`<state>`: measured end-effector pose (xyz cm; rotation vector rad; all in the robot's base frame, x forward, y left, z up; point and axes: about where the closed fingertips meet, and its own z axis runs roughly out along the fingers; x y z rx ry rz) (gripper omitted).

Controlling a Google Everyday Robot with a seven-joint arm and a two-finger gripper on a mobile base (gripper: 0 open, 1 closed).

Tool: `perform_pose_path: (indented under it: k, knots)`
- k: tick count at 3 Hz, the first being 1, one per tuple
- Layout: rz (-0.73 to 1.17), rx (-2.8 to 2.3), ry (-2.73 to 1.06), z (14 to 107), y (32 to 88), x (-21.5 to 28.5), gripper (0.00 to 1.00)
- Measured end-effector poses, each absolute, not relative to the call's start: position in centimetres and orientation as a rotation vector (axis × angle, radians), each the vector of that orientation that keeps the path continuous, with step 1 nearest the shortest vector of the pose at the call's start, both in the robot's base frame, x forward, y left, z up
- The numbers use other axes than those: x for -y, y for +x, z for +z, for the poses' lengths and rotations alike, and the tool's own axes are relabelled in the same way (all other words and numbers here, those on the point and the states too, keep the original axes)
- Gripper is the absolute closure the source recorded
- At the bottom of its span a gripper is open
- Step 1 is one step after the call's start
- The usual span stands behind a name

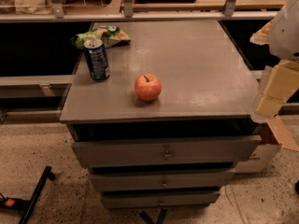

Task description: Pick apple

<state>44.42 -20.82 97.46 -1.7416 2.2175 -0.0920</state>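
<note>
Three items on grey tabletop (201,69): blue can (96,59) at 10 o'clock of apple (148,87), green bag (103,35) behind can; apple near front edge, stem up. End effector (275,94) at 3 o'clock, off tabletop edge; grip state cannot tell.

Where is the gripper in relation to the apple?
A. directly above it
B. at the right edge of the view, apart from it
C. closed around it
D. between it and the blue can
B: the gripper is at the right edge of the view, beside the cabinet top, while the apple sits near the front middle and the blue can at the back left.
</note>
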Motion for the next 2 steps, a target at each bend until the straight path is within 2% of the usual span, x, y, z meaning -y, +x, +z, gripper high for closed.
perform_pose_path:
  k: [2]
  knots:
    - [0.045,-2.196,-1.881,91.5,48.3,14.4,0.0]
